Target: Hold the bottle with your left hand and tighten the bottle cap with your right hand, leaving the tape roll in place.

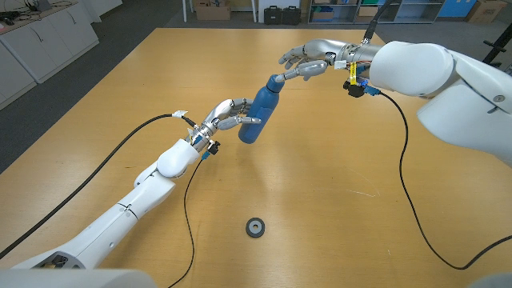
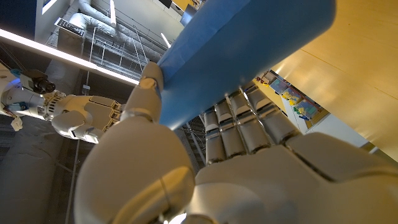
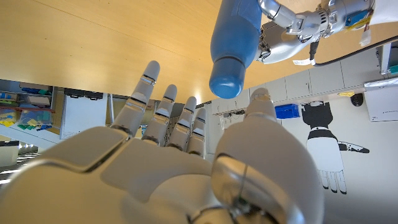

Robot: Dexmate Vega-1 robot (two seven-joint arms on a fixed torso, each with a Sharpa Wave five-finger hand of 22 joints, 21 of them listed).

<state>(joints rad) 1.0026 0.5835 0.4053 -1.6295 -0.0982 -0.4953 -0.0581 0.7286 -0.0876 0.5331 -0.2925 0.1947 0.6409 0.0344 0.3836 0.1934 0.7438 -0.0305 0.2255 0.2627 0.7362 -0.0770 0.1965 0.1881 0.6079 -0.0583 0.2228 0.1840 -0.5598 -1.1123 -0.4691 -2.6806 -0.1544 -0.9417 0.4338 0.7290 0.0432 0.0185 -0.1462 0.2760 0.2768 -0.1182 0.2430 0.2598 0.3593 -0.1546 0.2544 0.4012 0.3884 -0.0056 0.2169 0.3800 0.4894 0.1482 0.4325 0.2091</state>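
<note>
A blue bottle (image 1: 260,108) leans across the middle of the table, its cap (image 1: 273,80) pointing toward the far right. My left hand (image 1: 226,117) grips its lower body, thumb (image 2: 149,79) on one side of the bottle (image 2: 249,50) and fingers (image 2: 244,127) on the other. My right hand (image 1: 308,60) hovers at the cap end with its fingers apart. In the right wrist view the cap (image 3: 225,82) sits between my spread fingers (image 3: 166,112) and thumb (image 3: 260,102), with gaps on both sides. The small dark tape roll (image 1: 255,227) lies on the table near the front edge.
The wooden table (image 1: 360,208) stretches bare around the bottle. Black cables (image 1: 404,172) trail from both wrists over the tabletop. Cabinets and boxes stand beyond the far edge.
</note>
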